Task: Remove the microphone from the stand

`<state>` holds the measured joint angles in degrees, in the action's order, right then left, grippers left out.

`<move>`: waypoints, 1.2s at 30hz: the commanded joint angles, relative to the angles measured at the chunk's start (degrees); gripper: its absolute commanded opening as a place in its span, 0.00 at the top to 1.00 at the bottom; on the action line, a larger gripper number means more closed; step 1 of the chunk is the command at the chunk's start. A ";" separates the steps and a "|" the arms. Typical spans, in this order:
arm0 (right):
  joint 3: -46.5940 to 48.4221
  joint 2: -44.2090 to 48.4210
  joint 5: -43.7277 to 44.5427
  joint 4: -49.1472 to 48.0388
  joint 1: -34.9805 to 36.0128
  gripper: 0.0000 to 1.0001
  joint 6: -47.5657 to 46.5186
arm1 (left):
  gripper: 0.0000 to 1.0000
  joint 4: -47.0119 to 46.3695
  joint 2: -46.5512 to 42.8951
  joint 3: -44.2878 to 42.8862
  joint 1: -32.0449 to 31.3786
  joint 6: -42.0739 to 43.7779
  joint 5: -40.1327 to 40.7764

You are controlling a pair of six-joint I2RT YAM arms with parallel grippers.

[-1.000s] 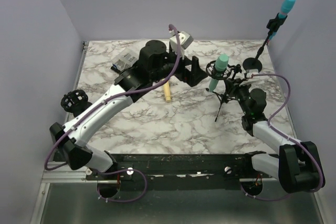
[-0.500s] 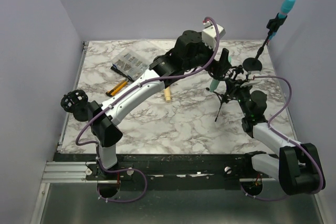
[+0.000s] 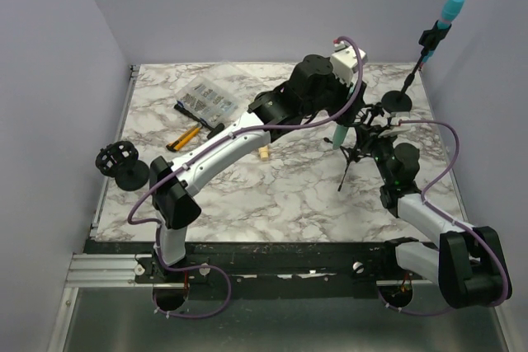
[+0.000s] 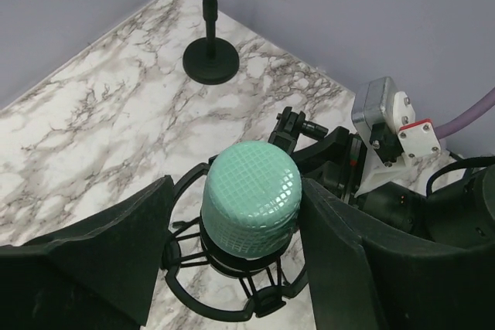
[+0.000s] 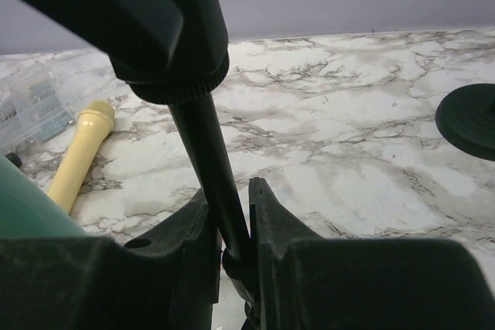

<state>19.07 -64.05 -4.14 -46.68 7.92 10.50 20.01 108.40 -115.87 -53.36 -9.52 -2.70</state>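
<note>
The mint-green microphone (image 4: pixel 251 202) sits upright in the black shock mount (image 4: pixel 224 299) of a small tripod stand (image 3: pixel 351 161). My left gripper (image 4: pixel 236 191) straddles the mesh head from above. Its right finger (image 4: pixel 340 253) rests against the head, while its left finger (image 4: pixel 116 253) stands a little off it, so the jaws are still apart. From above, the left gripper (image 3: pixel 351 113) hides most of the microphone (image 3: pixel 339 133). My right gripper (image 5: pixel 232 214) is shut on the stand's black pole (image 5: pixel 205 144), just below the mount.
A tall stand with a round base (image 3: pixel 398 102) carries a blue-green microphone (image 3: pixel 450 10) at the back right corner. A cream microphone (image 3: pixel 264 152), a yellow-black tool (image 3: pixel 186 136) and a clear box (image 3: pixel 206 98) lie on the marble. A spare shock mount (image 3: pixel 120 162) stands at the left edge.
My left arm has swung right from mid-table to over the microphone, and its jaws have narrowed around the mesh head. The right gripper has kept its hold on the pole.
</note>
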 commanded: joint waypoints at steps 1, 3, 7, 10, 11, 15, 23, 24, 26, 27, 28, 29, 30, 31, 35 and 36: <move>-1.49 0.53 1.73 4.83 0.41 0.99 4.70 | 0.42 0.91 1.39 -2.30 -0.42 1.43 4.42; -1.65 0.75 2.11 5.01 0.43 0.99 4.49 | 0.53 1.76 2.17 -4.04 -0.58 1.75 3.71; -1.68 1.34 3.55 5.47 0.43 0.99 3.95 | 0.76 5.95 3.57 -10.09 -1.49 2.85 3.74; -1.71 1.69 3.84 5.89 0.42 0.99 3.69 | 0.85 7.43 3.19 -13.34 -2.52 4.14 6.01; -1.83 1.74 3.87 5.89 0.43 0.99 3.62 | 0.88 7.54 2.84 -14.17 -3.10 4.98 6.87; -2.02 1.67 5.43 6.07 0.43 0.99 3.28 | 1.00 7.82 1.02 -16.48 -5.02 8.18 10.18; -1.82 0.78 5.86 6.03 1.41 0.99 2.57 | 1.00 7.56 -3.41 -22.18 -6.85 11.52 15.46; -1.84 0.84 6.57 5.99 1.75 0.99 2.21 | 1.00 7.21 -3.92 -23.05 -7.32 12.45 16.60; -1.84 0.64 7.65 5.73 2.49 0.99 1.44 | 1.00 7.57 -4.31 -25.42 -8.16 13.99 18.00; -1.77 0.55 8.06 5.72 2.86 0.99 1.05 | 1.00 8.11 -4.48 -26.55 -8.56 14.40 18.23; -1.64 0.36 8.41 5.63 3.09 0.99 0.77 | 1.00 8.52 -4.61 -27.69 -8.83 14.60 18.34; -1.58 0.24 8.67 5.63 3.42 0.99 0.38 | 1.00 8.87 -4.85 -28.43 -9.10 14.70 18.41; -1.49 -0.03 9.05 5.53 3.60 0.99 0.19 | 1.00 9.03 -5.26 -28.90 -9.33 14.70 18.54; -1.43 -0.27 9.30 5.39 3.89 0.99 -0.09 | 1.00 9.12 -5.88 -29.02 -9.39 14.62 18.69; -1.40 -0.90 10.11 5.37 4.11 0.99 -0.17 | 1.00 9.38 -8.19 -29.23 -9.39 15.31 21.96; -1.40 -1.05 10.20 5.37 4.11 0.99 -0.14 | 1.00 9.43 -8.80 -29.21 -9.39 16.01 23.59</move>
<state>18.90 -63.51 2.57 -45.36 11.77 8.03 29.32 102.83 -143.83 -62.65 3.73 14.22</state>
